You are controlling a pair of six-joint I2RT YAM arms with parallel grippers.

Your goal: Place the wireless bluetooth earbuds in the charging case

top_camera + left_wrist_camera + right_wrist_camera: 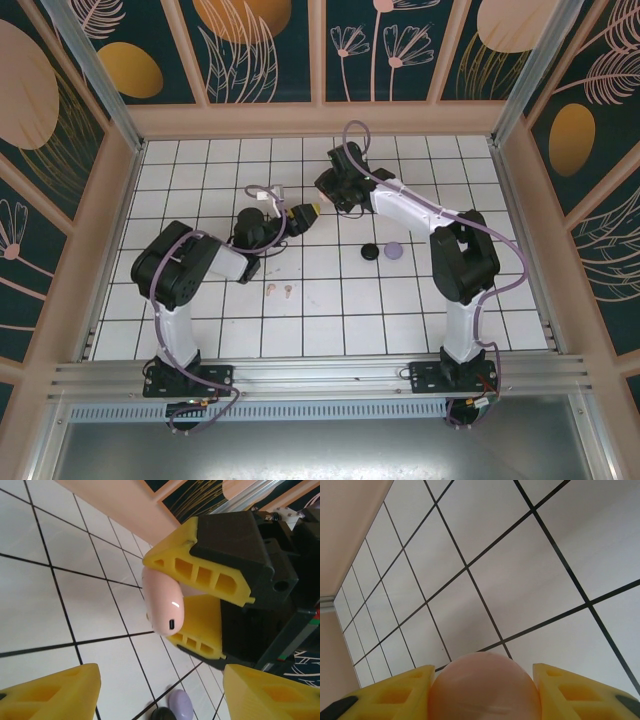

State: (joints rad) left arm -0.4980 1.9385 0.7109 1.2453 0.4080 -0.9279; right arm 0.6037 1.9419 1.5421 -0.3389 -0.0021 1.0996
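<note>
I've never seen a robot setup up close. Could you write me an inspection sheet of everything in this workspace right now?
Surface: white tiled table with dark grid lines, looks clean.
Job's things: two pink earbuds lie loose on the tiles in front of the left arm. The pink case is lifted off the tiles. The black case and lavender case sit side by side on the tiles.
Clutter: nothing seen.
Grippers: right gripper shut on the pink case. Left gripper open, empty, facing it.
Cables: lavender cables looped along both arms.
Surroundings: floral wall panels on three sides, metal rail at the arm bases.
</note>
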